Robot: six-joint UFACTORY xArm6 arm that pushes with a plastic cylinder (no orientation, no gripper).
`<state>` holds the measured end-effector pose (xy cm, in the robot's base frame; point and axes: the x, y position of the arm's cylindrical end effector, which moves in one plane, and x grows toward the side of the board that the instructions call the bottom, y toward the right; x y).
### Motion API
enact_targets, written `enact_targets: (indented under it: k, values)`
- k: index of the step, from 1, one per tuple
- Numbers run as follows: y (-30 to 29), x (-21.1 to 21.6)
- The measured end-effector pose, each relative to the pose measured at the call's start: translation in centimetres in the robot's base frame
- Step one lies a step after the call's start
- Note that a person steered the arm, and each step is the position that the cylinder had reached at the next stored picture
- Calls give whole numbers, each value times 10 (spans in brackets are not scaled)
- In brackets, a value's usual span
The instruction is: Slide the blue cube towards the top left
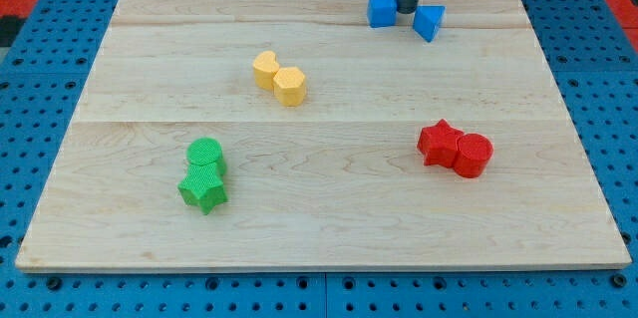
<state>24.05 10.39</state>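
Note:
The blue cube sits near the view's top edge of the wooden board, right of centre. A second blue block, wedge-like in shape, lies just to its right. My tip stands between the two blue blocks, against the cube's right side; the dark rod rises out of the view's top.
Two yellow blocks touch each other left of centre. A green cylinder and green star sit together at lower left. A red star and red cylinder touch at the right.

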Motion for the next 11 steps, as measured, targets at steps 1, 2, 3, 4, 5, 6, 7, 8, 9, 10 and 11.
enact_targets:
  k: [1, 2, 3, 4, 5, 6, 7, 8, 9, 10, 11]
  values:
    - [-34, 0]
    - [-68, 0]
    - [-100, 0]
    - [-129, 0]
    - [-130, 18]
    - [-136, 25]
    - [-144, 33]
    - [-145, 54]
    - [-172, 45]
    - [-202, 32]
    - [-204, 17]
